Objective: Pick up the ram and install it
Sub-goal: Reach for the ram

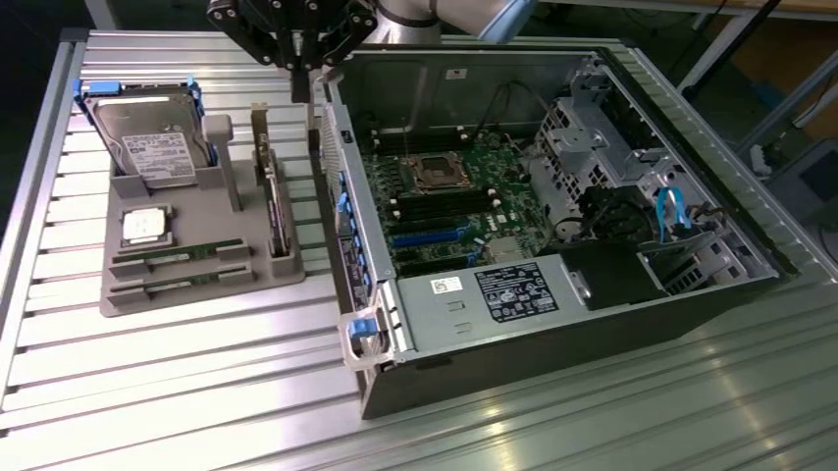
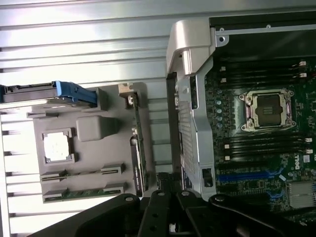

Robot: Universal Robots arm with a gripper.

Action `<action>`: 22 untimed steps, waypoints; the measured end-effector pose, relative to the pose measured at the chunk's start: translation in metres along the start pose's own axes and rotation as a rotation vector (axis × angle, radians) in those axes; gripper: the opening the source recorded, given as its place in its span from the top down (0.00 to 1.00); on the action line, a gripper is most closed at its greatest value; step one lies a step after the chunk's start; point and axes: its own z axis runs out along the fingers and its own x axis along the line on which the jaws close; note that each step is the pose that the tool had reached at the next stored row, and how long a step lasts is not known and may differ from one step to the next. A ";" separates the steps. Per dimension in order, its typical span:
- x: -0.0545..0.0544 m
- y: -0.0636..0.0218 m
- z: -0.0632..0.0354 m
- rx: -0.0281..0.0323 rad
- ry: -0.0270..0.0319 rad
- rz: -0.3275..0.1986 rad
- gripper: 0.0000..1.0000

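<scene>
Open computer case (image 1: pixel 524 348) beside grey tray (image 1: pixel 275 280) holding hard drive (image 1: pixel 151 137), processor chip (image 1: pixel 144 226)

Bright light glares off the ribbed metal counter (image 1: pixel 157 392) at the exterior view's lower left, washing its slats near white. Inside the open computer case (image 1: pixel 433 304) the motherboard (image 1: pixel 458 196) lies in dim shadow.

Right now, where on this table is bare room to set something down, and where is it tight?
The table's bare slats in front of the grey tray, and the strip along the exterior view's left edge. Crowded: the narrow gap between tray and computer case, where the gripper hangs.
</scene>
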 end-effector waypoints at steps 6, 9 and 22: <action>0.015 -0.0011 -0.0003 0.0001 0.0005 0.000 0.90; 0.019 -0.0014 -0.0004 0.0001 0.0005 0.000 0.90; 0.037 -0.0029 0.0006 0.0017 0.0213 0.001 0.90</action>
